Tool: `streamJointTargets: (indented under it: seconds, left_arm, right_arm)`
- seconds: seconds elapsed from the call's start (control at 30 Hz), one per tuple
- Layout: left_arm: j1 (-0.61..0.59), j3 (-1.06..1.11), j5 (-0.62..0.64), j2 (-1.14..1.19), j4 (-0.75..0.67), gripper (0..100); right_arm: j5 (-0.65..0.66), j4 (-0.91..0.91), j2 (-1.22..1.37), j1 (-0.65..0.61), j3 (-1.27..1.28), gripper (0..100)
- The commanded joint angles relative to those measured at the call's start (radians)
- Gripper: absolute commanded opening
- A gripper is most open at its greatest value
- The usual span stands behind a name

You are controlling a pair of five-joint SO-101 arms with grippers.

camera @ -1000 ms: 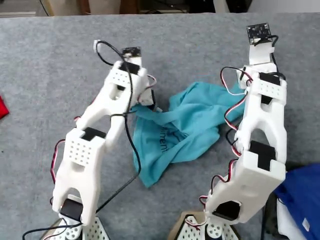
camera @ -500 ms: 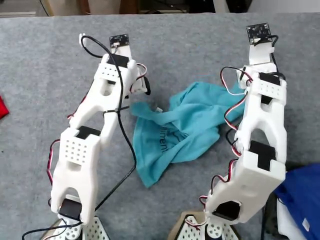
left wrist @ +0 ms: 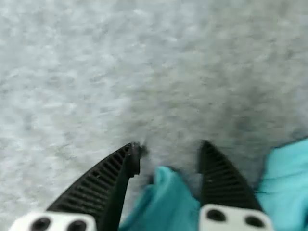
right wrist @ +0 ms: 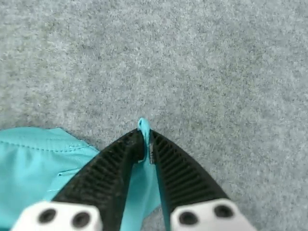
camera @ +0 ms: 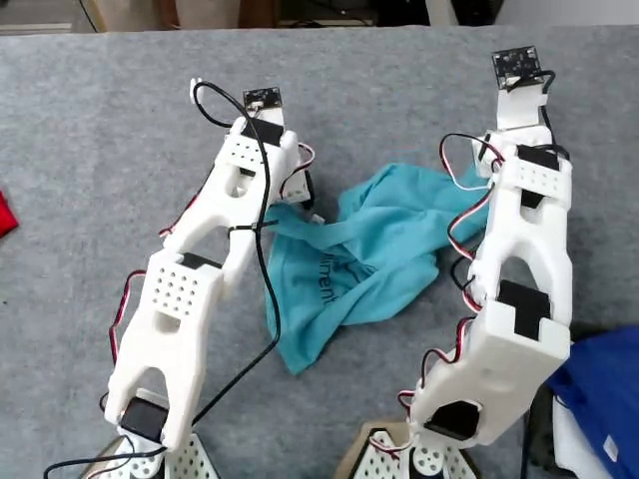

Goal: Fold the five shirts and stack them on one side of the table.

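A crumpled teal shirt (camera: 374, 249) lies on the grey table between the two arms. My left gripper (left wrist: 168, 149) is open low over the table, its black fingers (left wrist: 122, 171) standing either side of a fold of the teal shirt (left wrist: 166, 195). In the high view the left gripper (camera: 303, 195) is at the shirt's far left corner. My right gripper (right wrist: 146, 139) is shut on a thin edge of the teal shirt (right wrist: 38, 159), which pokes out past the tips. The right arm (camera: 524, 200) covers the shirt's right corner.
A blue cloth (camera: 604, 384) lies at the table's near right edge, with something white (camera: 574, 439) under it. A red scrap (camera: 5, 215) shows at the left edge. Bare grey felt (camera: 100, 120) stretches across the far side and the left.
The left arm swung away from the shirt towards the far left, then came back to the shirt's far left corner. The right arm and the shirt have not moved.
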Motion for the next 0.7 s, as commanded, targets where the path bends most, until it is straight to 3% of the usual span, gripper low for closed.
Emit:
streamJointTargets:
  seconds: [0.0, 0.4, 0.67]
  left_arm:
    - [-0.014, -0.063, 0.006, 0.024, 0.021, 9]
    - [-0.021, -0.166, -0.002, -0.007, 0.193, 6]
    - [-0.017, -0.209, -0.028, -0.007, 0.267, 26]
  right_arm:
    - [-0.003, -0.018, -0.001, 0.007, -0.013, 0.5]
    - [0.025, -0.020, 0.005, 0.012, -0.007, 0.5]
    - [0.025, -0.020, 0.035, 0.013, -0.015, 0.5]
